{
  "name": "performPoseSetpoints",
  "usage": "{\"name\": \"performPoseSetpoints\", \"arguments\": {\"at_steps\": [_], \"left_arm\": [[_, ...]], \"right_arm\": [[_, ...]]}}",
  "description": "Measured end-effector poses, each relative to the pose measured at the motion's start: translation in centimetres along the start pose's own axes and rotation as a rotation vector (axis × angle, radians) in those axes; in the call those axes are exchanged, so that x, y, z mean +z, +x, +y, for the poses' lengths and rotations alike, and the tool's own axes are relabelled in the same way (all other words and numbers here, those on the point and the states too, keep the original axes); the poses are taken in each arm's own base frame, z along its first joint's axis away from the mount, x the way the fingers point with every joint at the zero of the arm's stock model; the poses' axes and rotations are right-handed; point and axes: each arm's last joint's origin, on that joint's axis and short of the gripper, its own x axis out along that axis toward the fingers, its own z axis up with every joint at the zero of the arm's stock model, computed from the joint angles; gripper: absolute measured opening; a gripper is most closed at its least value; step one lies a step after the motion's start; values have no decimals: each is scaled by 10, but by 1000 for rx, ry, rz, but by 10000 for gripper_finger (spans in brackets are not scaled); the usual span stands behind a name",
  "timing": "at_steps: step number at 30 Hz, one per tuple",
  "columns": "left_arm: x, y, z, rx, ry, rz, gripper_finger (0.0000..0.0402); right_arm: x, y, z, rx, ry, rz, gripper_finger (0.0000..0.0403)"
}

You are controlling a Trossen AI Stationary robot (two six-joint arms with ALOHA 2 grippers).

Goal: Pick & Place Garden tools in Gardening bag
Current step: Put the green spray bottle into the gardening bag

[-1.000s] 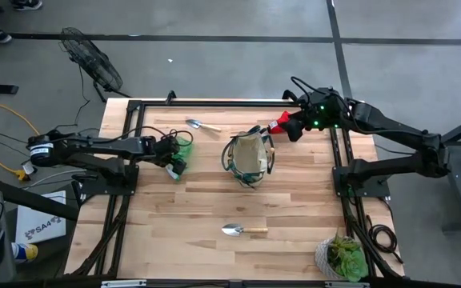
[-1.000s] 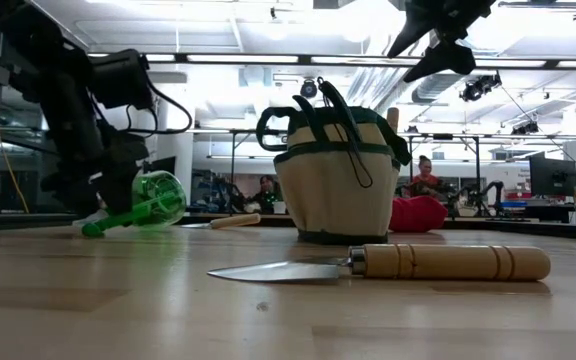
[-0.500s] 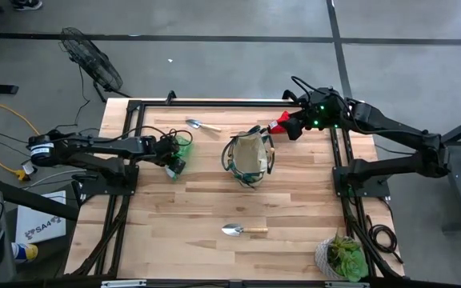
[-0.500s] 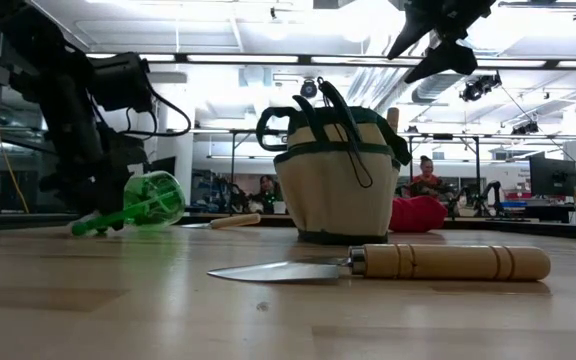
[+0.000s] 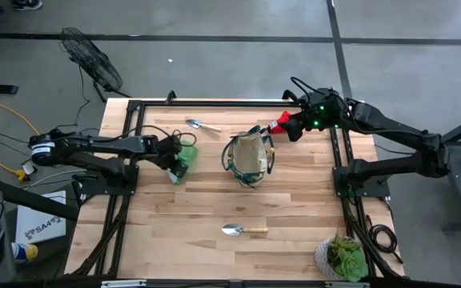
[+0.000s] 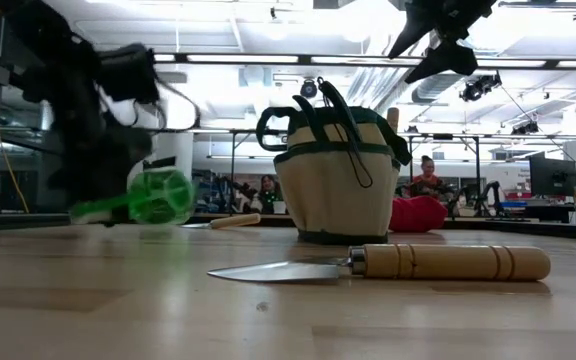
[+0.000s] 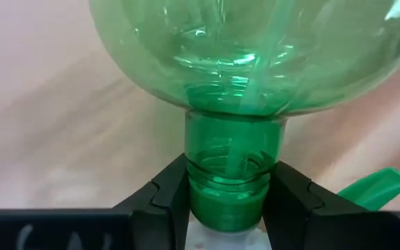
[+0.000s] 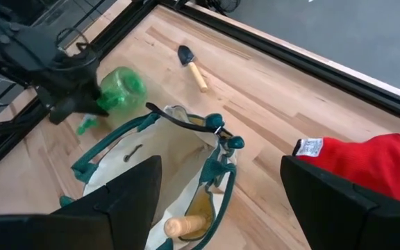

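While the wooden table (image 5: 214, 200) carries everything, the largest task item on it is the gardening bag (image 5: 249, 157), a khaki tote with dark green trim standing upright near the table's middle, its loop handles up. Inside it, the right wrist view shows a wooden-handled tool (image 8: 184, 226) standing upright in a side pocket.

A leafy potted plant (image 5: 343, 257) sits at the near right corner, apart from the tools.

The left gripper (image 5: 174, 157) is low over the table to the left of the bag, and its fingers (image 7: 169, 201) are clamped on the neck of a bright green spray bottle (image 7: 255, 55); in the low view the bottle (image 6: 153, 196) is tilted on its side and appears just off the tabletop.

The right gripper (image 5: 301, 126) hangs high near the far right edge with its fingers spread wide and nothing between them. Just beside it on the table lies a red piece (image 8: 363, 163) of cloth with a white label.

One silver trowel (image 6: 388, 263) with a wooden handle lies flat toward the near edge, well apart from the bag. A second, smaller trowel (image 5: 202, 125) lies near the far edge, between the left gripper and the bag.
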Motion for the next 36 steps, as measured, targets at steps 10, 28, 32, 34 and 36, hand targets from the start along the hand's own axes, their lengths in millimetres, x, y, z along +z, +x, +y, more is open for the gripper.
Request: {"name": "performPoseSetpoints", "arguments": {"at_steps": [10, 28, 32, 34, 36], "left_arm": [[49, -46, -44, -173, 89, -177, 127], [103, -117, -112, -424, 109, -425, 127], [110, -107, -131, -422, 49, -385, 127], [115, -100, -142, -430, 10, -364, 127], [118, -94, -151, -437, -26, -340, 127]], "right_arm": [[-4, 0, 6, 27, -21, 15, 286], [-8, 0, 14, 48, -48, 23, 286], [-8, 0, 14, 48, -45, 22, 286], [-8, 0, 14, 48, -41, 22, 286], [-8, 0, 14, 48, -40, 23, 286]]}}
